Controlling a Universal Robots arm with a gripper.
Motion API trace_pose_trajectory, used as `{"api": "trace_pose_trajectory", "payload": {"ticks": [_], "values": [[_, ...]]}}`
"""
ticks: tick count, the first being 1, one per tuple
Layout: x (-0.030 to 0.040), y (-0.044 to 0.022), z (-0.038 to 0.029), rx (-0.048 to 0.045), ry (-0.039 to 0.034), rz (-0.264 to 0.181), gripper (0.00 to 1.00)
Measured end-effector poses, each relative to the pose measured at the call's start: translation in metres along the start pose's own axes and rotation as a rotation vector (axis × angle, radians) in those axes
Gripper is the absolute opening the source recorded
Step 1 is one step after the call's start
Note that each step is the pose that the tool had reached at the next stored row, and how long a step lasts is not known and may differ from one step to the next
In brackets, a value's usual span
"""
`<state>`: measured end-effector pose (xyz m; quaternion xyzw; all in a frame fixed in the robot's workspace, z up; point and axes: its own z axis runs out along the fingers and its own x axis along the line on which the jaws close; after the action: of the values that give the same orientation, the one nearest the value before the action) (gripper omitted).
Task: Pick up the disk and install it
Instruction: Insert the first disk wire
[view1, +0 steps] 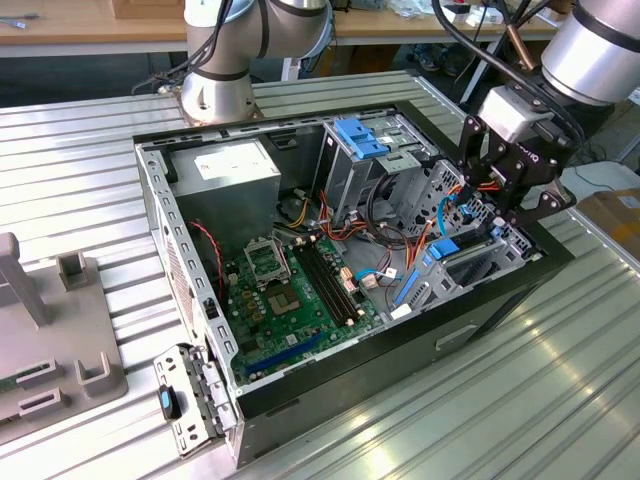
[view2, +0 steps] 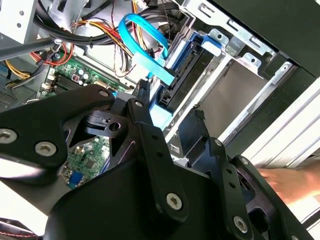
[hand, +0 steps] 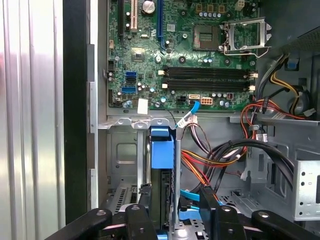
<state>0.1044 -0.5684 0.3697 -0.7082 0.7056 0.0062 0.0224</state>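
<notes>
Blue plastic frames the disk (hand: 162, 150), and you can see it standing on edge in the metal drive bay (hand: 125, 160) of the open computer case (view1: 300, 385). Its dark body is sunk between the bay's walls, and its blue tab points away from your fingertips toward the green motherboard (hand: 175, 50). Your gripper (hand: 177, 217) hangs directly over that bay with its two black fingers (hand: 137, 222) spread apart, straddling the disk's near edge rather than clamped on it. In the first wrist view one finger sits just beside the disk's face, while the other stands clear of it, with a strip of bay metal and a light-blue cable (hand: 187, 197) in the gap between. In the second wrist view the same blue frame shows between and just beyond the fingertips, and the flat light-blue cable curls down to the disk's black connector end. A bundle of red, orange and black wires (hand: 215, 160) runs past the outer side of the free finger. In the exterior view your gripper is at the end of the case opposite the grey power-supply box (view1: 235, 170), with the blue bracket (view1: 360, 135) on the tall drive cage between the two. The case lies on its side on a ribbed metal table (view1: 480, 400).
</notes>
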Motion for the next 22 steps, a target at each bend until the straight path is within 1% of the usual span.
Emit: {"api": "trace_pose_trajectory", "payload": {"ticks": [6, 10, 12, 19, 22], "values": [[-0.0072, -0.0074, 0.0004, -0.0002, 0.0000, -0.004, 0.50], [-0.0116, -0.0102, 0.0007, -0.0002, -0.0001, -0.005, 0.50], [-0.0148, -0.0137, 0.0009, -0.0002, -0.0001, -0.005, 0.50], [-0.0212, -0.0234, 0.0014, -0.0002, -0.0001, -0.005, 0.50], [-0.0234, -0.0256, 0.0015, -0.0002, -0.0001, -0.005, 0.50]]}}
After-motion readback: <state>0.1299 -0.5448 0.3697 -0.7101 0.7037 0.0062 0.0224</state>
